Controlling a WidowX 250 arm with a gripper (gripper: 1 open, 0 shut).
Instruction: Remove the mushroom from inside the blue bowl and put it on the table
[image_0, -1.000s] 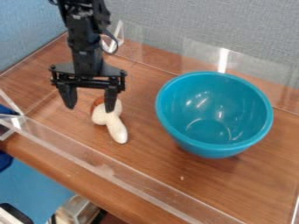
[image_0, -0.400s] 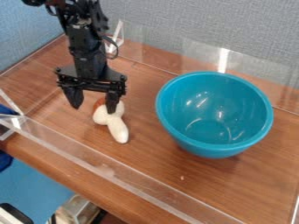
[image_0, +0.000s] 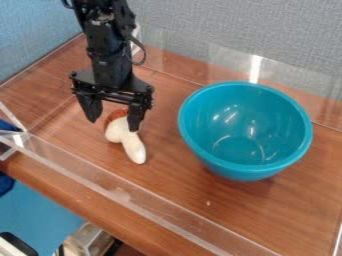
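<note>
Fingers (image_0: 94, 104) spread over mushroom (image_0: 130, 139) | blue bowl (image_0: 246, 128) empty

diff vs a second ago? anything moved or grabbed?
The gripper shifted slightly right in the picture, toward the blue bowl, jaws open over the mushroom, nothing grabbed. Mushroom lies on the table left of the bowl as before; bowl unmoved and empty.

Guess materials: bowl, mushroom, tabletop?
Blue bowl: likely glossy plastic, with bright highlights inside. Mushroom: matte cream stem, probably plastic or rubber; too small to tell. Table: reddish-brown wood-grain pattern, possibly laminate, with a slight sheen.
</note>
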